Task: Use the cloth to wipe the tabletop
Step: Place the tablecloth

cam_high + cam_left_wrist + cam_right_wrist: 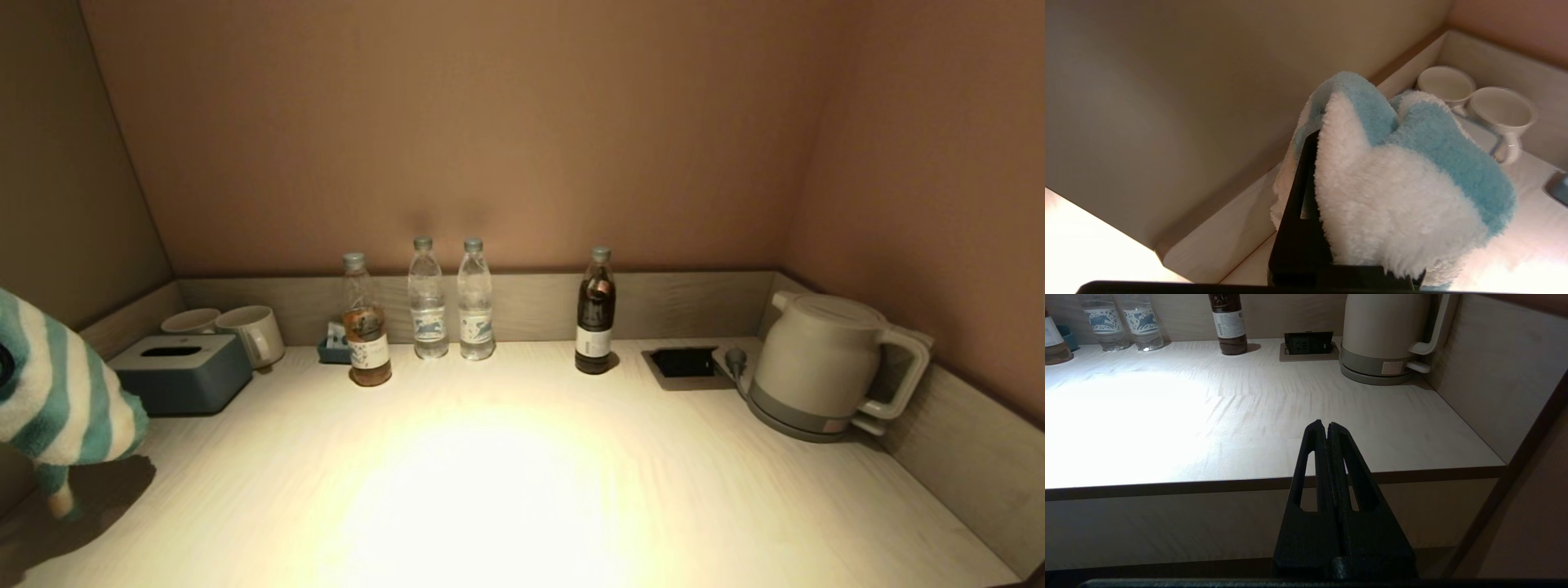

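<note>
Left gripper (1331, 228) grips the cloth (57, 400), held above the tabletop (506, 474) at its left edge, near a tissue box (184, 371). Lower till cloth lies flat, then sweep w/ even pressure, clear of bottles. Two mugs (1474, 100) look empty. Right gripper (1327, 428) clenched, holding nothing, parked off front edge.

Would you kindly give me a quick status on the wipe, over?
Left gripper shut on cloth, above tabletop at left edge. Right gripper shut, empty, parked off front edge. Tissue box just behind the cloth.
</note>
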### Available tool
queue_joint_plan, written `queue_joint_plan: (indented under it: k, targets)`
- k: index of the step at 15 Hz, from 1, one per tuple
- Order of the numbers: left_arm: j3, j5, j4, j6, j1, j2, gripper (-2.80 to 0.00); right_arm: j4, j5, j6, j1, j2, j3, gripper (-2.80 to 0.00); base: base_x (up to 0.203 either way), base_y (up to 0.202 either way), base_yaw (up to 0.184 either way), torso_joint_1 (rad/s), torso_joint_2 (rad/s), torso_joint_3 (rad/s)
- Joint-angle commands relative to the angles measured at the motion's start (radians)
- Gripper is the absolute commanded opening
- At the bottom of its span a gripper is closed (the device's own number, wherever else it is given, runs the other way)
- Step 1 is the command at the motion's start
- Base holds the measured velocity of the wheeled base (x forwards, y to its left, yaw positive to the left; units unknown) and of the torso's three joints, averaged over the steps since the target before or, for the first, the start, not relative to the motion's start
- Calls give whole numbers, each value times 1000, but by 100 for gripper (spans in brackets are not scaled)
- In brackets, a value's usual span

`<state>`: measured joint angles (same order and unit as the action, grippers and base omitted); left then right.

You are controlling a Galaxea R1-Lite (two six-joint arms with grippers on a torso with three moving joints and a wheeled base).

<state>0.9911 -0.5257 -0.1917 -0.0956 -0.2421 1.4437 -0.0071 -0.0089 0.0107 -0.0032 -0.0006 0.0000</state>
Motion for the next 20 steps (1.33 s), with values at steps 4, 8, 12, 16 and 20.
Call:
queue_joint_plan:
  k: [4,8,12,16,20]
  targets:
    - [-37,6,-6,8,-14,0,-280,-1,1,0,0,1,0,-280,0,0,0,0,0,0]
    - [-53,10,-7,-15,-13,61,-280,-1,1,0,0,1,0,-280,0,0,0,0,0,0]
    - [-48,11,-33,-91,-13,205,-280,-1,0,0,0,1,0,-280,0,0,0,0,0,0]
    - [-36,23,-53,-116,-15,291,-280,-1,1,0,0,1,0,-280,0,0,0,0,0,0]
    - [13,38,-57,-134,-37,392,-280,-1,1,0,0,1,0,-280,0,0,0,0,0,0]
